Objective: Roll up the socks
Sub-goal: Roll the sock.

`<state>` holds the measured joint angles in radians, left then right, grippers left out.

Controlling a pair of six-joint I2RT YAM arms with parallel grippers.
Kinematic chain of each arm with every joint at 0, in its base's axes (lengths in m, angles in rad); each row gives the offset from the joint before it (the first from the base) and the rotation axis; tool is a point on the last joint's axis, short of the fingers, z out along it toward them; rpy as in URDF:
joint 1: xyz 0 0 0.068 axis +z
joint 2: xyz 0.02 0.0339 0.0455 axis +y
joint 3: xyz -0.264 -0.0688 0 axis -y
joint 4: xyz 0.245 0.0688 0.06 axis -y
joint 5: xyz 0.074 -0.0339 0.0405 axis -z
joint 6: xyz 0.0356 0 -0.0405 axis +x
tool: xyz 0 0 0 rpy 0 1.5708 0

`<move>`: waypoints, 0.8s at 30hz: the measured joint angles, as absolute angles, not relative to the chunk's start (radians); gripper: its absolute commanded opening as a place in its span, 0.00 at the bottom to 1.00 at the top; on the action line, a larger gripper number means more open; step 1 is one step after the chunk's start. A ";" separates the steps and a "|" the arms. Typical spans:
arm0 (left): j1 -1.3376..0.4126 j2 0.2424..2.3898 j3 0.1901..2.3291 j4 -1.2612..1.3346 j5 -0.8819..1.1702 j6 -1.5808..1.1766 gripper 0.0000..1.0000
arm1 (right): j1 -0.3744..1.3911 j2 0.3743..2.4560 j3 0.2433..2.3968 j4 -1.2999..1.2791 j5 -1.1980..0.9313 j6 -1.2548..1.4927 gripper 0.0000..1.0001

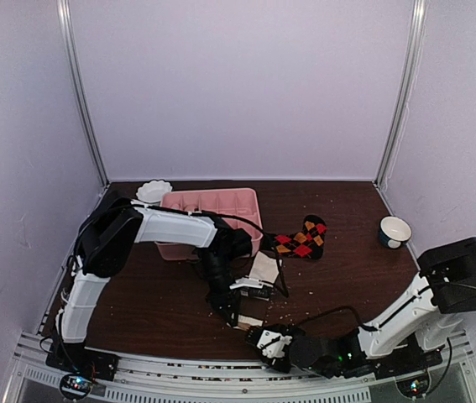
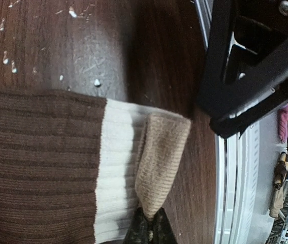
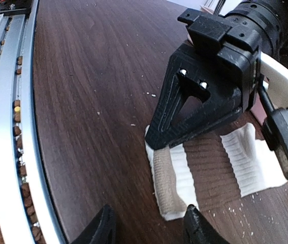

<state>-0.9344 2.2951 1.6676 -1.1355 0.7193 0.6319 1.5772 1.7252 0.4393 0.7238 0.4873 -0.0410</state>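
The cream-and-brown sock (image 3: 204,168) lies flat on the bench (image 3: 93,101), close to its near edge. I can see no turn of a roll in it; only its tan end is gathered up a little. The argyle sock (image 1: 303,239) also lies flat, close to the first and just beside the pink tray (image 1: 212,201). I judge the task barely begun, with both socks left to roll.

My left jaws are closed on the tan end of the cream-and-brown sock, pinching it at the corner. My left arm (image 1: 175,227) reaches in from the left and bends steeply down to the bench.

My right jaws stand partly open and low over the bench, a fingertip (image 3: 197,226) on either side of the sock's near corner. They grip nothing as far as I can tell. My right arm (image 1: 401,315) is folded low along the near edge.
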 measured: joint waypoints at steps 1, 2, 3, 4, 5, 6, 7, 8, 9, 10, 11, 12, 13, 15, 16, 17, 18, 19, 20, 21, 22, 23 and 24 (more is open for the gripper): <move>-0.934 2.297 1.669 -1.137 0.721 0.629 0.00 | 1.558 1.734 0.450 0.730 0.464 -0.059 0.40; -0.934 2.297 1.670 -1.139 0.721 0.627 0.00 | 1.539 1.744 0.463 0.730 0.439 -0.077 0.38; -0.934 2.298 1.673 -1.140 0.721 0.625 0.00 | 1.523 1.754 0.474 0.729 0.418 -0.089 0.36; -0.934 2.299 1.674 -1.142 0.720 0.623 0.00 | 1.510 1.762 0.484 0.727 0.398 -0.104 0.34; -0.934 2.299 1.676 -1.144 0.719 0.621 0.00 | 1.496 1.769 0.494 0.725 0.376 -0.112 0.32; -0.934 2.299 1.676 -1.145 0.718 0.620 0.00 | 1.481 1.775 0.504 0.722 0.355 -0.126 0.31; -0.934 2.299 1.676 -1.145 0.718 0.619 0.00 | 1.470 1.780 0.511 0.722 0.337 -0.131 0.30; -0.934 2.299 1.677 -1.146 0.718 0.619 0.00 | 1.461 1.784 0.516 0.719 0.326 -0.136 0.28; -0.934 2.300 1.677 -1.146 0.717 0.619 0.00 | 1.450 1.789 0.521 0.715 0.310 -0.143 0.26; -0.934 2.300 1.677 -1.146 0.717 0.619 0.00 | 1.445 1.794 0.524 0.712 0.301 -0.149 0.24; -0.934 2.300 1.677 -1.146 0.717 0.619 0.00 | 1.438 1.800 0.529 0.704 0.288 -0.154 0.21; -0.934 2.300 1.677 -1.146 0.717 0.619 0.00 | 1.433 1.806 0.533 0.698 0.280 -0.157 0.17; -0.934 2.300 1.677 -1.146 0.717 0.619 0.00 | 1.428 1.810 0.537 0.692 0.270 -0.159 0.13; -0.934 2.300 1.677 -1.146 0.717 0.619 0.04 | 1.420 1.816 0.546 0.685 0.257 -0.160 0.07; -0.934 2.300 1.677 -1.146 0.717 0.619 0.11 | 1.416 1.818 0.549 0.682 0.253 -0.156 0.04; -0.934 2.300 1.677 -1.146 0.716 0.619 0.17 | 1.411 1.822 0.552 0.679 0.248 -0.150 0.02; -0.934 2.299 1.675 -1.145 0.717 0.621 0.23 | 1.407 1.823 0.553 0.680 0.244 -0.146 0.00; -0.934 2.296 1.670 -1.144 0.720 0.622 0.28 | 1.404 1.823 0.553 0.680 0.241 -0.139 0.00; -0.934 2.286 1.661 -1.140 0.722 0.624 0.33 | 1.399 1.823 0.553 0.681 0.234 -0.123 0.00; -0.934 2.272 1.647 -1.134 0.718 0.624 0.37 | 1.393 1.823 0.553 0.682 0.225 -0.112 0.00; -0.934 2.255 1.629 -1.119 0.714 0.623 0.40 | 1.385 1.823 0.552 0.683 0.215 -0.096 0.00; -0.934 2.230 1.603 -1.095 0.703 0.621 0.45 | 1.376 1.823 0.552 0.685 0.200 -0.076 0.00; -0.934 2.210 1.581 -1.074 0.692 0.620 0.47 | 1.365 1.822 0.552 0.687 0.181 -0.054 0.00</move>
